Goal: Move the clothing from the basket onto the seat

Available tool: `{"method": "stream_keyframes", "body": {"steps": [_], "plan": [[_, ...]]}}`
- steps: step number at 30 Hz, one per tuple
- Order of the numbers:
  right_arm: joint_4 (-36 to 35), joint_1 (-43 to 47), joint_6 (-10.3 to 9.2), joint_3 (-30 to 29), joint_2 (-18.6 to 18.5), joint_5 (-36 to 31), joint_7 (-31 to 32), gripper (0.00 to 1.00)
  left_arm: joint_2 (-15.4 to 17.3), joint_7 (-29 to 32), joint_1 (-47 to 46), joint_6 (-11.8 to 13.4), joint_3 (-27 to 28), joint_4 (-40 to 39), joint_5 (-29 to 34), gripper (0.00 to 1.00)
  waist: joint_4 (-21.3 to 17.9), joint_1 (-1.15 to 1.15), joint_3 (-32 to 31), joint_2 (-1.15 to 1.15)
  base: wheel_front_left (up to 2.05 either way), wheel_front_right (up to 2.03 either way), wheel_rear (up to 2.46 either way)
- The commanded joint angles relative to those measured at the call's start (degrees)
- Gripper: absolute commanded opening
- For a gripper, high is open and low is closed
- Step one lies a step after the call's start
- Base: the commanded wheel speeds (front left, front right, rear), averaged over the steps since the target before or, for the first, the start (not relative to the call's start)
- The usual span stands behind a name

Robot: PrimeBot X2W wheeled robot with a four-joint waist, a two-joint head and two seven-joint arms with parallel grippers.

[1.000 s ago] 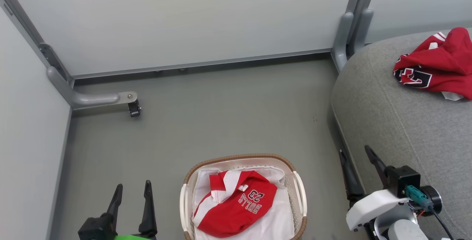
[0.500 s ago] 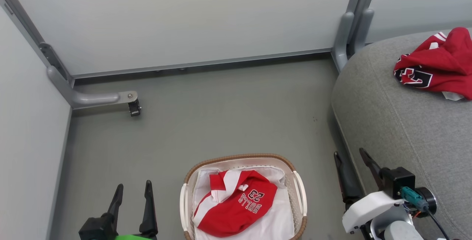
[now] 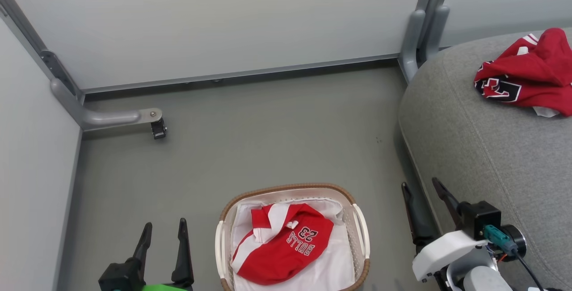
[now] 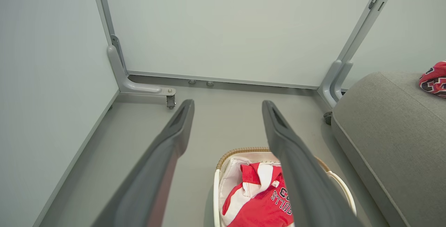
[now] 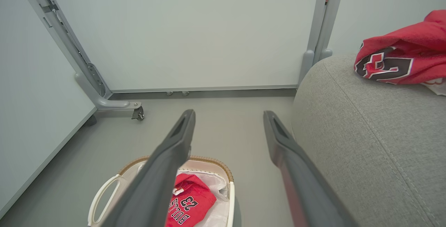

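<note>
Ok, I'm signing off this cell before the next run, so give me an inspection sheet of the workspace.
Surface: grey floor, smooth; the basket stands on it.
Job's things: basket holds the BULLS 23 garment on its white liner; the second red garment lies on the seat.
Clutter: nothing seen.
Grippers: left gripper open and empty, left of the basket; right gripper open and empty, between basket and seat.
Cables: black cable on a teal plug at the right wrist.
Surroundings: pale partition panels on grey wheeled feet.
</note>
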Motion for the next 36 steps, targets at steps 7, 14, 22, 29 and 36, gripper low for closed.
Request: {"method": "stream_keyframes", "body": {"steps": [7, 14, 22, 29, 36], "plan": [[-1.67, -2.55, -0.08, -0.88, -0.21, -0.56, -0.12, 1.00, 0.08, -0.04, -3.46, -0.98, -1.35, -0.33, 2.33, 1.00, -0.56, 0.00, 3.35, 0.00, 0.00, 0.00, 0.00], [-4.18, -5.94, -0.08, -3.29, -0.20, -0.96, -0.11, 1.00, 0.24, -0.05, -11.01, -2.32, -3.30, 0.86, 6.24, 1.00, -1.69, 0.00, 10.12, 0.00, 0.00, 0.00, 0.00], [-7.92, -11.16, -0.08, -5.04, -0.18, -0.28, -0.11, 1.00, 1.78, -0.04, -25.20, -3.80, -8.25, 6.11, 11.15, 1.00, -4.26, 0.00, 21.19, 0.00, 0.00, 0.00, 0.00], [-9.93, -15.08, -0.08, -5.29, -0.18, 0.67, -0.11, 1.00, 3.21, 0.10, -35.45, -4.41, -12.99, 15.23, 13.65, 1.00, -7.33, 0.00, 29.39, 0.00, 0.00, 0.00, 0.00], [-11.07, -18.24, -0.08, -4.16, -0.17, 2.42, -0.11, 1.00, 4.02, 1.48, -41.98, -4.63, -18.78, 27.10, 16.84, 1.00, -10.21, 0.00, 35.71, 0.00, 0.00, 0.00, 0.00]]}}
